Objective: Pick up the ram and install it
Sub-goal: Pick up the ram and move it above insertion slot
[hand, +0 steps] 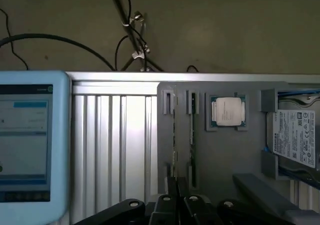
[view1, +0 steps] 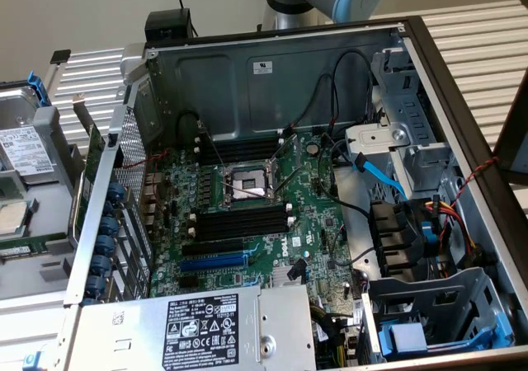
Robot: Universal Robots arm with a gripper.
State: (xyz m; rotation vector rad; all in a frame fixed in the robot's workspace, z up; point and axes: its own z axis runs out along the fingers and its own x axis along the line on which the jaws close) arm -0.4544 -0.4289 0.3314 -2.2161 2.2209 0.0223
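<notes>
Tool [hand: 177, 184], closed, aligned along the edge-on ram [hand: 174, 130].

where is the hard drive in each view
exterior view: the hard drive lies at the exterior view's far left, outside the computer case, white label up.
wrist view: the hard drive sits in the grey holder, beside the loose processor.
shared landmark: the processor, next to the drive in both views.

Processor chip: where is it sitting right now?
In the wrist view, the processor chip lies flat in a pocket of the gray tray, between the ram and the hard drive.
</notes>
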